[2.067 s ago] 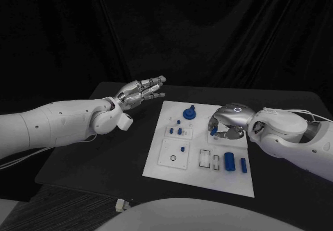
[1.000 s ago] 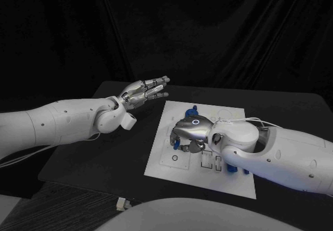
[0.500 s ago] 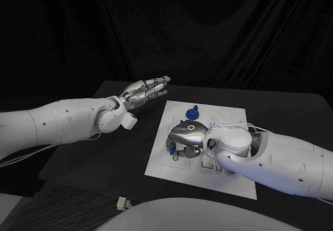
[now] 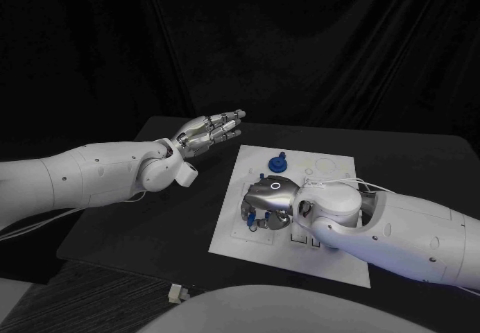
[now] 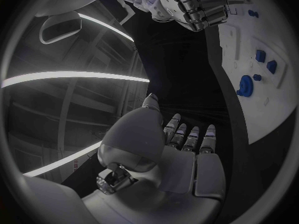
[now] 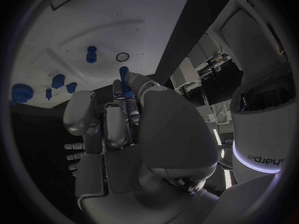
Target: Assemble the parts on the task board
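Lying in the middle of the black table (image 4: 150,229), the task board (image 4: 330,166) is judged partly assembled. A round blue part (image 4: 275,164) with an upright stem is seated at the board's far side; in the right wrist view further blue parts (image 6: 59,79) are seen standing in their places, with one blue peg (image 6: 91,54) beside a small empty ring (image 6: 122,57). Several seats are therefore taken, and at least that ring and the outlined slots at the near edge are judged still to be filled; the parts under the arm are hidden.

A small blue part (image 6: 124,77) is pinched at the fingertips of the right hand (image 4: 268,201), which is lowered over the left near portion of the board. Whether the part touches the board cannot be told.

The left hand (image 4: 208,130) is held off the board, above the table's far left, fingers straight, close together and empty.
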Available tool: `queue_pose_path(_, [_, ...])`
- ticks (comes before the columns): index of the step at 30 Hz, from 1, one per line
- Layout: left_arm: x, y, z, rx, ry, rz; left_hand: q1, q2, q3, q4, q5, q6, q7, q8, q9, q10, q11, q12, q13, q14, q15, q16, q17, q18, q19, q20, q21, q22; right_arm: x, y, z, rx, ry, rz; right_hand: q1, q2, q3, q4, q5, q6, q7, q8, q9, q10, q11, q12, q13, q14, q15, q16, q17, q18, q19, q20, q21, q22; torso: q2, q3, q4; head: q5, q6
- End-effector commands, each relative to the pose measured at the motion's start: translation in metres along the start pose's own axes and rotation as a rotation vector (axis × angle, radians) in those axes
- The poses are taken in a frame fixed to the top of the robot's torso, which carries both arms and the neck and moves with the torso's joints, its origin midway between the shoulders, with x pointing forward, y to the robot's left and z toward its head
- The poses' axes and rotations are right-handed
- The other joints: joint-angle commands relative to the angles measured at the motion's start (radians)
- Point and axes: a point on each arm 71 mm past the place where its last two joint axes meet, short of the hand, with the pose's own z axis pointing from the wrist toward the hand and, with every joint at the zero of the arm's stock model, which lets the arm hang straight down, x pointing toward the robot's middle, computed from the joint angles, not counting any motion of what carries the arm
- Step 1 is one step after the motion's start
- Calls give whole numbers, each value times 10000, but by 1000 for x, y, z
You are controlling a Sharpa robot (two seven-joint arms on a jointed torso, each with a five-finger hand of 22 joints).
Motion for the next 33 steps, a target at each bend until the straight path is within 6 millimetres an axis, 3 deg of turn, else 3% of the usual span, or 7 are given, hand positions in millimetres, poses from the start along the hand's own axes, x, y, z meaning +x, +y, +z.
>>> queue_pose_path(1, [1, -6, 0, 935, -24, -81, -33, 30, 10, -3, 24, 1, 15, -39, -3, -1, -61, -16, -13, -21, -35, -38, -9, 128, -25, 75, -32, -9, 4, 0, 0, 42, 411, -7, 86, 2, 14, -85, 66, -14, 31, -58, 14, 27, 51, -1, 18, 232, 74, -12, -30, -111, -37, 33, -68, 1421, 0, 0, -3, 13, 1])
queue_pose_path(33, [1, -3, 0, 807, 110, -221, 110, 85, 94, -65, 147, 133, 94, -9, 13, -10, 9, -15, -12, -21, 25, -38, -9, 154, -22, 171, -25, 21, 9, -3, 1, 226, 261, -611, 66, 2, 51, -138, 83, -53, 56, -108, 36, 15, 75, -35, 26, 192, 98, -43, -70, -99, -85, 56, -134, 1405, 0, 3, 6, 7, 1])
